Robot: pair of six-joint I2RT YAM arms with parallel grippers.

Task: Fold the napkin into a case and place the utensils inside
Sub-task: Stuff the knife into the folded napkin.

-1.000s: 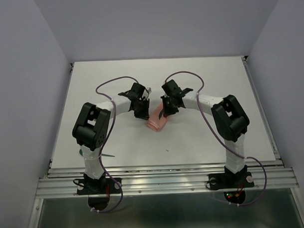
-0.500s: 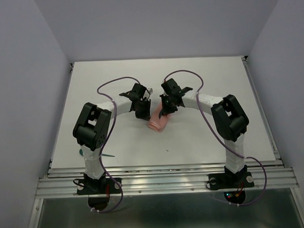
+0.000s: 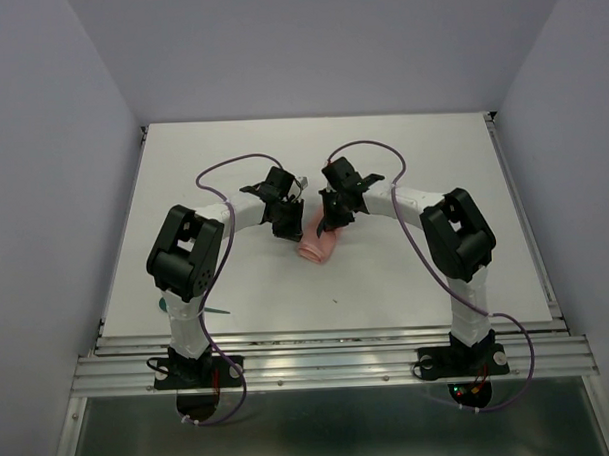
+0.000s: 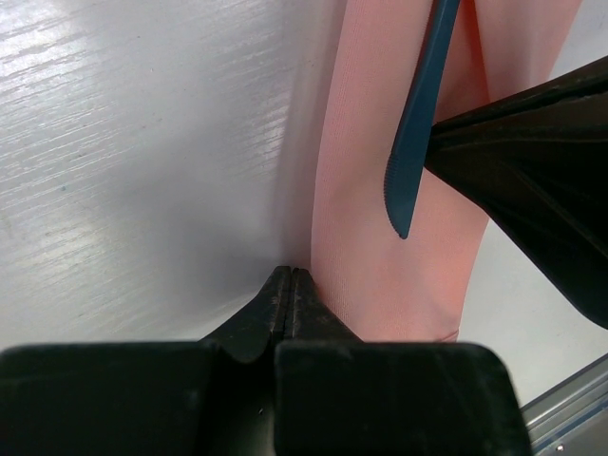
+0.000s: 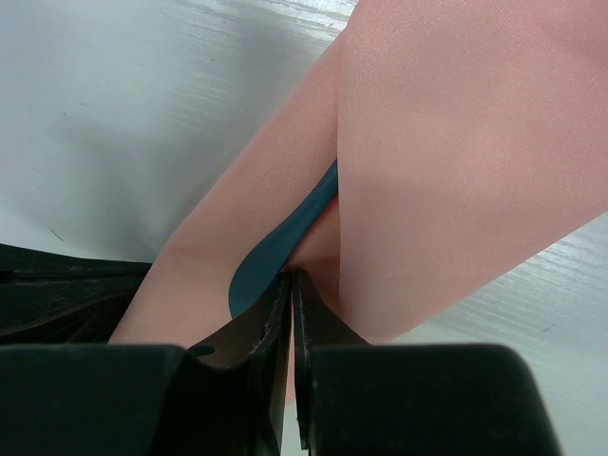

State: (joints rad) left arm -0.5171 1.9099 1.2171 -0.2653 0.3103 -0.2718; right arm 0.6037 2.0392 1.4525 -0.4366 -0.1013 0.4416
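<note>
Near the middle of the white table (image 3: pixel 433 183), a thin salmon-pink cloth napkin (image 3: pixel 317 250) is lying folded into a narrow, layered strip, and both arms are reaching in over it from either side. The left gripper (image 4: pixel 291 275) is sitting low on the table with its black jaws pressed fully together, the tips meeting right at the near edge of the napkin. Whether any cloth is being pinched between them cannot be told. The right gripper (image 5: pixel 291 277) is coming in from the other side with its jaws drawn nearly together, and its tips are beside a slender teal-green plastic knife (image 4: pixel 418 123). In the left wrist view the knife is lying on the pink cloth, its finely toothed blade pointing toward the camera and its free tip showing just past the dark finger of the right gripper. In the right wrist view the knife's broad rounded end is sitting at the fingertips while the rest is running away into a fold, where one layer of the napkin is lying over another and covering the far part of the utensil. From above, the two grippers are standing close together, with the napkin showing just below and between them. A second thin teal-green utensil (image 3: pixel 217 311) is lying on the table close to the base of the left arm, well apart from the napkin. Looping purple cables (image 3: pixel 222 169) are arching over both arms.
</note>
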